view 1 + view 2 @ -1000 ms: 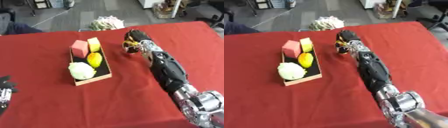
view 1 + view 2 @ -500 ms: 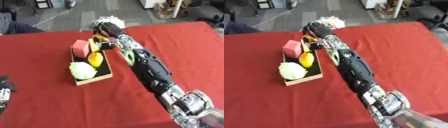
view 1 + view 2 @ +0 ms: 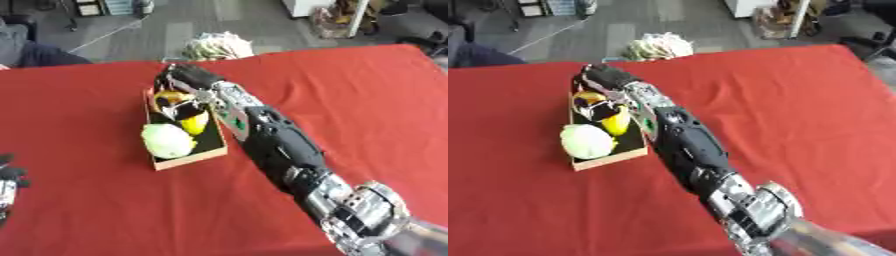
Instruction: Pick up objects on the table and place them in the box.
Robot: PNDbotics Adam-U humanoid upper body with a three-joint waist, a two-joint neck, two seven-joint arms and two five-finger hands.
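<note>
- While reaching from the lower right across the red tablecloth [image 3: 350, 100], right hand [image 3: 185, 82] hangs over the far end of the box [image 3: 188, 159], black arm stretched diagonally up the table
- Fingers curled round a small orange-yellow object [image 3: 168, 98], held low over the box's far compartment; exact kind of object not readable
- Whether held object touches the box floor: cannot tell
- Box: shallow, dark inside, pale wooden rim, standing left of centre on the cloth, long axis running away from the robot
- Inside, at the near end, a pale green round item like a cabbage [image 3: 167, 141]
- Just beyond it, toward the middle, a yellow item [image 3: 194, 122], touching or nearly touching the green one
- Far end of the box mostly hidden by the hand and its load
- Left hand [image 3: 9, 185] at the lower left edge, resting over the cloth well apart from the box, only dark fingers showing; spread or curled cannot be told
- Past the far table edge, a pale crumpled bundle [image 3: 658, 46] on the grey floor
- Dark-clad shape [image 3: 35, 52] at the upper left corner beyond the table, touching nothing on it
- Rest of the cloth to the right of the arm plain red
</note>
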